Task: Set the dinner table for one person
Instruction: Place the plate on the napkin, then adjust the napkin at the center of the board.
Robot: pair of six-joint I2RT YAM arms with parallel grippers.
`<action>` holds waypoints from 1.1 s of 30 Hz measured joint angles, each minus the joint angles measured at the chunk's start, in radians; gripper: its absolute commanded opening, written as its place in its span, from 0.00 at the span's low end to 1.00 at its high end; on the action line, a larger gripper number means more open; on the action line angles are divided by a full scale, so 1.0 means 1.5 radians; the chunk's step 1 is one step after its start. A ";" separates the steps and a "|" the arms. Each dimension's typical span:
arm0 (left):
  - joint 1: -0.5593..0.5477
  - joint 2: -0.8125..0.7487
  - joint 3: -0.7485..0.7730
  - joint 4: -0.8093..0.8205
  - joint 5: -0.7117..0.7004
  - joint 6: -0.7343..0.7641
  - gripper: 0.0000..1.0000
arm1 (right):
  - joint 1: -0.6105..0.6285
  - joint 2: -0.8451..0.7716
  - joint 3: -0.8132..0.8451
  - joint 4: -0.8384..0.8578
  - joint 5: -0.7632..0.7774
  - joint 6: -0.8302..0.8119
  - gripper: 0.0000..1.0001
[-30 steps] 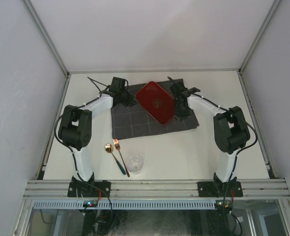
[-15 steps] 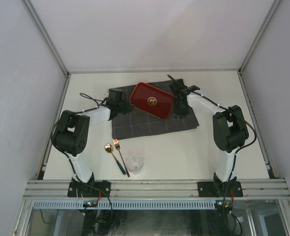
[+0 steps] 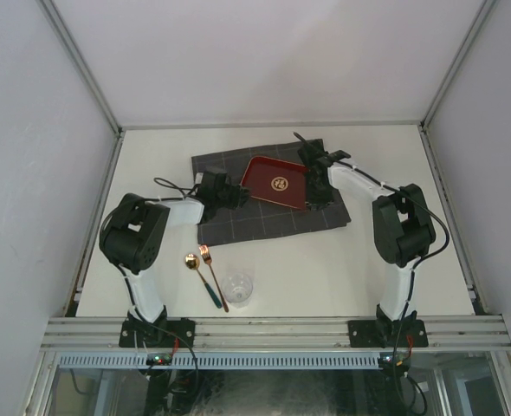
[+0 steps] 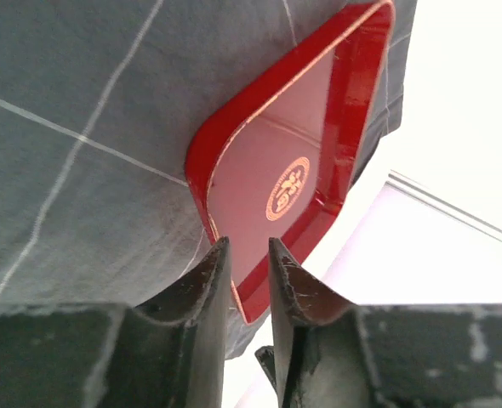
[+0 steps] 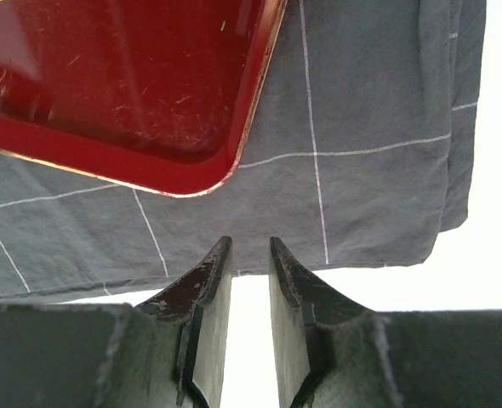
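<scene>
Landmark: checked cloth (image 3: 264,221), dark grey, spread flat; every place below is given from it.
Glass (image 3: 238,289): clear, upright, on the near side of the cloth, well apart from its edge.
Spoon (image 3: 191,261), fork (image 3: 208,258): side by side off the cloth's near-left corner, handles running toward the glass.
Worktop (image 3: 351,269): off-white; lies under the cloth and extends past it on all sides.
Worktop handling (judgement): stiff, heavy, fixed, and not a thing to take hold of. The surface looks smooth, so cloth and tray may slide. Grip the items by rim or handle instead.
Left end effector (image 4: 248,245): low over the cloth's left part, jaws a narrow slit apart. The tray's corner rim shows in the gap; it looks unclamped, contact not certain.
Right end effector (image 5: 249,242): over the cloth's near-right edge, jaws a narrow slit apart, nothing between them.
Tray (image 3: 277,183): red, resting on the cloth's far-middle part, between the two end effectors.
Remaining (judgement): glass and cutlery not yet placed beside the tray.
</scene>
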 measured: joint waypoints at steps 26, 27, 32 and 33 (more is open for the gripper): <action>0.082 0.035 0.423 -0.427 0.081 0.346 1.00 | -0.063 0.080 0.093 -0.021 0.037 -0.008 0.71; 0.089 0.048 0.445 -0.449 0.081 0.364 1.00 | -0.067 0.087 0.098 -0.022 0.036 -0.009 0.74; 0.121 0.114 0.483 -0.566 0.086 0.442 1.00 | -0.074 0.113 0.107 -0.023 0.036 -0.010 0.81; 0.124 0.128 0.483 -0.590 0.086 0.454 1.00 | -0.075 0.116 0.107 -0.024 0.036 -0.010 0.82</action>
